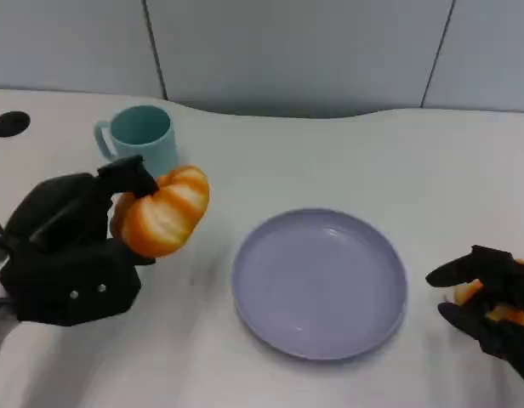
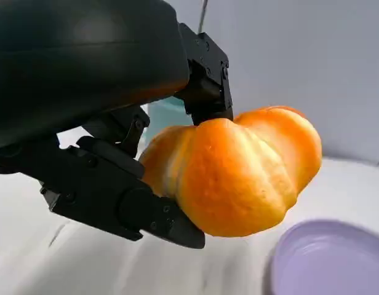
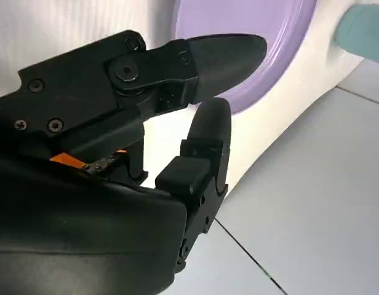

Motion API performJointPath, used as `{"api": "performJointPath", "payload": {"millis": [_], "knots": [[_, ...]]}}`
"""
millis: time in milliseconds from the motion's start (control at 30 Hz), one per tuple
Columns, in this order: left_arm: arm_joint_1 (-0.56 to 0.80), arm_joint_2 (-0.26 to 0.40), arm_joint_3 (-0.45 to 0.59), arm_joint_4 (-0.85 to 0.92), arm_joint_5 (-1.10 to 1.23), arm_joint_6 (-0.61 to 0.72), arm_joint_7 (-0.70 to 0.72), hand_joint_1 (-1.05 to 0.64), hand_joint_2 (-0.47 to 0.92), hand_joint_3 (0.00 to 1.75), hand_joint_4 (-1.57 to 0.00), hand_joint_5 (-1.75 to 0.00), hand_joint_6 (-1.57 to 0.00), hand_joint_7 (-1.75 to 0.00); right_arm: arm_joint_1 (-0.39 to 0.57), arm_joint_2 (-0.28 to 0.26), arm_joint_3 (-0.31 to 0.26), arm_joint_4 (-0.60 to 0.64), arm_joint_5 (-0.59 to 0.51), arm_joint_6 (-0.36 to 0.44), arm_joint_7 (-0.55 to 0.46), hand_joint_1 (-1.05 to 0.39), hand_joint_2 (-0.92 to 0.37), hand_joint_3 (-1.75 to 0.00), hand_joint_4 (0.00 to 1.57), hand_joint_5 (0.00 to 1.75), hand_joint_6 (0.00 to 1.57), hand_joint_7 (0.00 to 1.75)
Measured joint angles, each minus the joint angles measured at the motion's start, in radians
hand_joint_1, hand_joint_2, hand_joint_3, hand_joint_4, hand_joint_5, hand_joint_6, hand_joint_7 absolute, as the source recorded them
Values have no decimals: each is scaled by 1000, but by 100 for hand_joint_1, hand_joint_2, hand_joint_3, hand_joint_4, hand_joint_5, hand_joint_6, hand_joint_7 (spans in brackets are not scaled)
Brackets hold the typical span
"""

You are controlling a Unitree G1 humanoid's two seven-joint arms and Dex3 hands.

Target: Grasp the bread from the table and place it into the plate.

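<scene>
In the head view, the left hand [image 1: 71,255] at the left of the frame grips the bread [image 1: 162,210] raised off the tabletop [image 1: 347,153], with the plate [image 1: 320,282] lying centre-right and a teal cup [image 1: 143,136] just behind the bread. The loaf could slip before reaching the plate, since much of it juts beyond the fingers. At lower right, the right hand [image 1: 492,302] curls over something orange (what it is, I cannot tell).

In the left wrist view, the fingers [image 2: 205,80] clamp the bread's near side, the plate's rim at lower right.

In the right wrist view, the right hand's fingers [image 3: 205,132] bend inward beside the plate, an orange sliver under the shell.

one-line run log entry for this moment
left hand: holds bread above table | plate: empty | right hand: orange item under fingers, grip unclear | mug: behind bread
</scene>
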Motion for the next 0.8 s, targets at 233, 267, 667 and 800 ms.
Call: {"api": "performJointPath", "payload": {"millis": [233,267,667,800], "knots": [[11,-12,15,-121,-35,-9,-94,-25,90,3,-85,-175,-63,-175,-1,2,2,0,-1,8,0,-26,-92,-22,71,122,68,88],[11,-19,13,-121,-35,-10,-104,-25,90,3,-85,-175,-63,-175,-1,3,2,0,-1,14,0,-26,-92,-22,71,122,68,88],[-175,-174,-106,68,-1,-86,-155,-20,89,2,-86,-175,-61,-175,5,10,4,-25,-2,23,-5,-26,-92,-21,71,123,68,89],[-230,-215,-144,140,38,-111,-154,-20,89,2,-85,-175,-63,-175,7,13,3,-30,-2,23,-5,-27,-92,-21,71,123,68,89]]}}
